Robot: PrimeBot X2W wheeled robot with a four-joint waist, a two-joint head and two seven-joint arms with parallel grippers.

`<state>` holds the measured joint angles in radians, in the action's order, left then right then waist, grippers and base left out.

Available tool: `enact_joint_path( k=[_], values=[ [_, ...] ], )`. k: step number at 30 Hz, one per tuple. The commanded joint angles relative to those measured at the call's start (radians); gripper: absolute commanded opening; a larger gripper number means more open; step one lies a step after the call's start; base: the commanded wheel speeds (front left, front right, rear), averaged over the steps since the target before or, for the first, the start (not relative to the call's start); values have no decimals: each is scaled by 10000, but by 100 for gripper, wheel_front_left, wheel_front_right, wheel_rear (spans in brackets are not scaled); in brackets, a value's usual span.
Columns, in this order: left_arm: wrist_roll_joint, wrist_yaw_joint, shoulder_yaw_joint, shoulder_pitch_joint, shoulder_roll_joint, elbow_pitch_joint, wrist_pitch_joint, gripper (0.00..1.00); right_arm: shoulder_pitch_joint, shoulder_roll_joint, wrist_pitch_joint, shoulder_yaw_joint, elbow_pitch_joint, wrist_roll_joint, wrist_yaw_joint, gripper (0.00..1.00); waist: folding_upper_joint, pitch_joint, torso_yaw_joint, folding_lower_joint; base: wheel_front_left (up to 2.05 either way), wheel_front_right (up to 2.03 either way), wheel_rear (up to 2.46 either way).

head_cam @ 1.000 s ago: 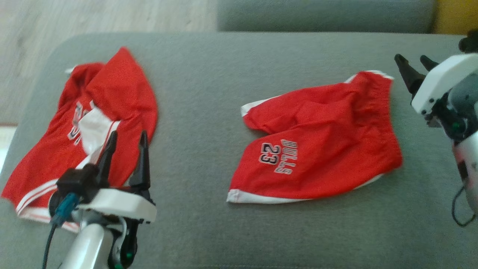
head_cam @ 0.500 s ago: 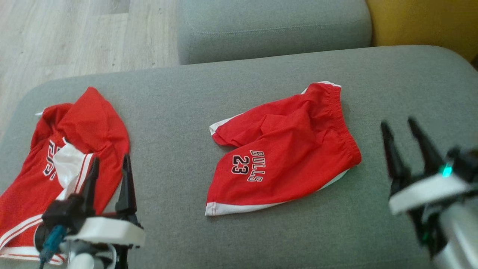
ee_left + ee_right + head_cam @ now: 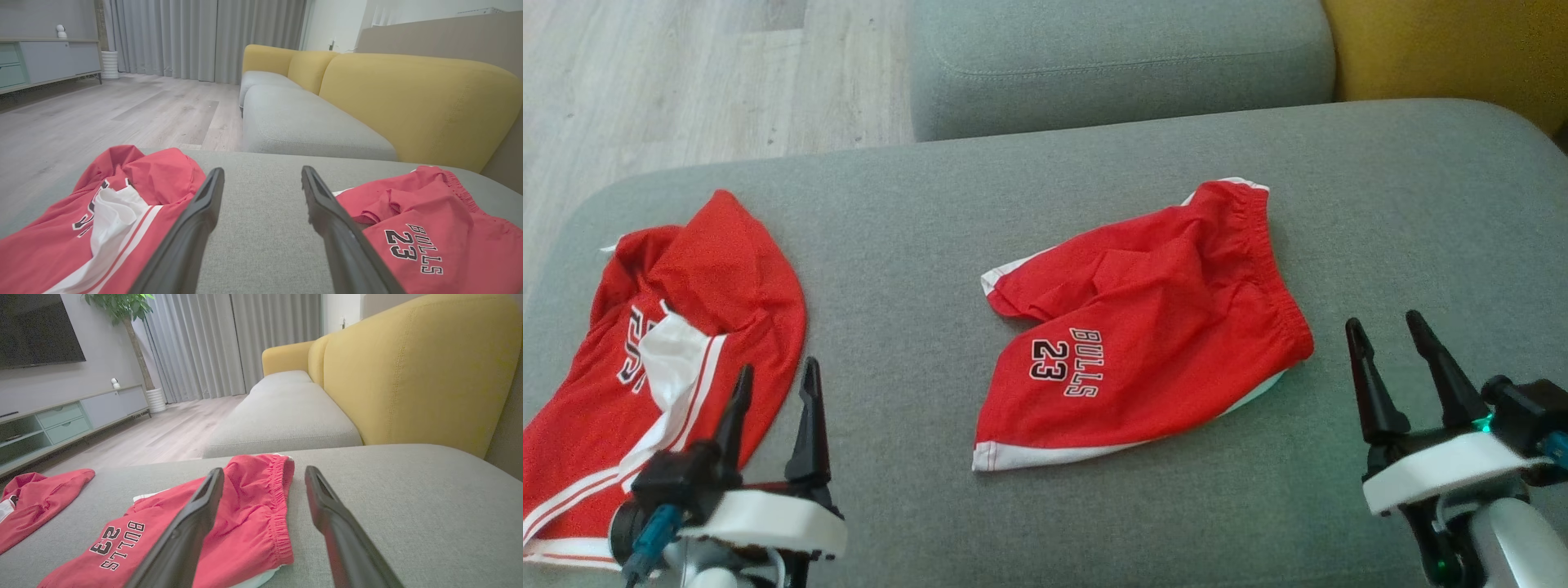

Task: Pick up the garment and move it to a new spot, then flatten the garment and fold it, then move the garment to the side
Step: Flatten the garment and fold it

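Presently, at seven o'clock of the head view: left gripper [image 3: 778, 367]. Stands wide open, holds nothing, points toward twelve. Frames only bare grey cushion [image 3: 915, 245] between the two dark fingers in the left wrist view. Overlaps the near edge of a crumpled red jersey [image 3: 686, 302] with the finger on the nine o'clock side; impossible to tell whether touching the cloth or raised above it.

Likewise at four o'clock of the head view: right gripper [image 3: 1383, 320]. Gapes just as wide, grips nothing, points toward twelve, tilted slightly to eleven.

Between the two: red shorts [image 3: 1152, 343], near the middle of the cushion. From the right gripper, at nine o'clock, close by but apart, waistband end nearest. From the left gripper, at three o'clock, well apart, across bare cushion. Lies flat and doubled over, white-trimmed hem toward seven, elastic waistband toward one, "BULLS 23" print facing up.

Farther out: a second grey seat cushion [image 3: 1119, 57] at twelve, a yellow backrest [image 3: 1445, 49] at one, pale wood floor [image 3: 686, 73] at eleven.
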<state>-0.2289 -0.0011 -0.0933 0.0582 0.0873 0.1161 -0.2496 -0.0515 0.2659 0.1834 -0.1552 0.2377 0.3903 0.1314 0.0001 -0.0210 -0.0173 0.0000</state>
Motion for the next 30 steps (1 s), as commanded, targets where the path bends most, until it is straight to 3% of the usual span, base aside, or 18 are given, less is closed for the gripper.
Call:
enact_joint_path(
  k=[1,5,11,14,22,30],
  values=[
    [84,-51,390,-496,18,-253,-122,100,-332,187,-61,-141,-302,-55,-7,100,-1,3,25,0,0,0,0],
    [-28,-546,57,-485,-41,192,-10,100,-658,607,-932,-454,-36,17,-7,100,-1,38,31,0,0,0,0],
    [-570,-1159,-1280,-929,98,990,2182,100,-1771,1748,-3669,-1569,1031,629,-7,100,-1,306,232,0,0,0,0],
    [-1037,-1252,-1944,-1274,126,1142,3199,100,-2411,2182,-4310,-2131,1377,1025,-7,100,-1,650,410,0,0,0,0],
    [-1652,-1292,-3451,-2294,264,1503,4486,100,-3580,2844,-5041,-3676,2471,1843,-7,100,-1,1466,826,0,0,0,0],
    [-1964,-1294,-4064,-2949,421,2125,4905,100,-4246,3026,-5063,-4706,3203,2493,-7,100,-1,1750,931,0,0,0,0]
  ],
)
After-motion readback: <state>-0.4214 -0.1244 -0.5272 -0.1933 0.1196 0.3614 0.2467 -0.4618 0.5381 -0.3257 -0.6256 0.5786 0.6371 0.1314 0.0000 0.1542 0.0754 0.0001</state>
